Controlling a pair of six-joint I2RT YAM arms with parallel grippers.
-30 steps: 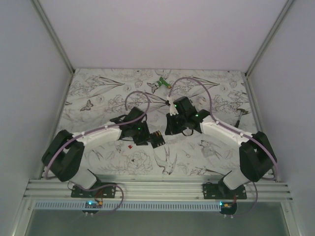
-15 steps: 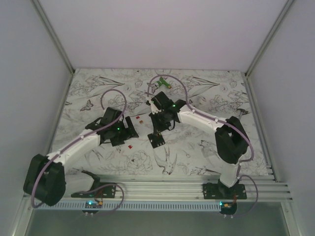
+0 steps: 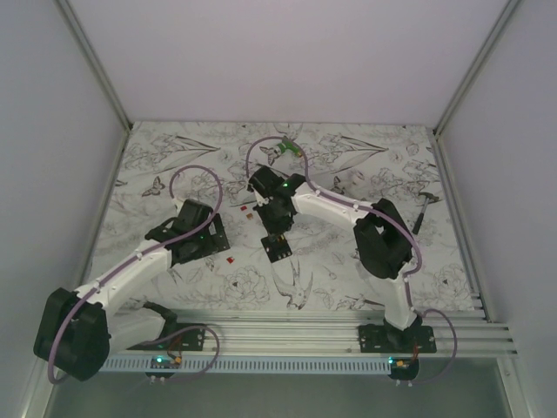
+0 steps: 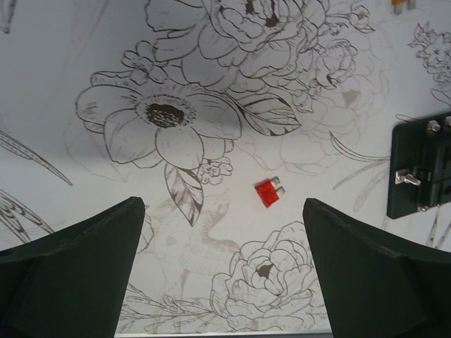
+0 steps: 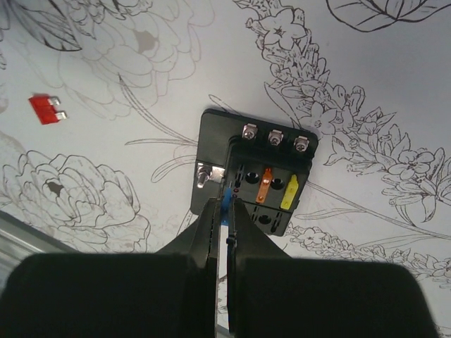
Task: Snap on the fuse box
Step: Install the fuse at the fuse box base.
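The fuse box is a flat black block lying on the flower-printed mat, its face up with an orange fuse and a yellow fuse seated in it. In the right wrist view the fuse box lies just past my right gripper, which is shut on a small blue fuse held over the box's left slots. From above, the right gripper hangs right over the box. My left gripper stands wide open and holds nothing, left of the fuse box. A loose red fuse lies ahead of it.
A red fuse lies left of the box and another farther back. A green-and-white object sits at the back of the mat, and a small tool lies near the right wall. An orange fuse shows at the left wrist view's top edge.
My left gripper opened wide, let go of the fuse box and drew back to the left. The right arm swung left until its shut gripper hung over the box.
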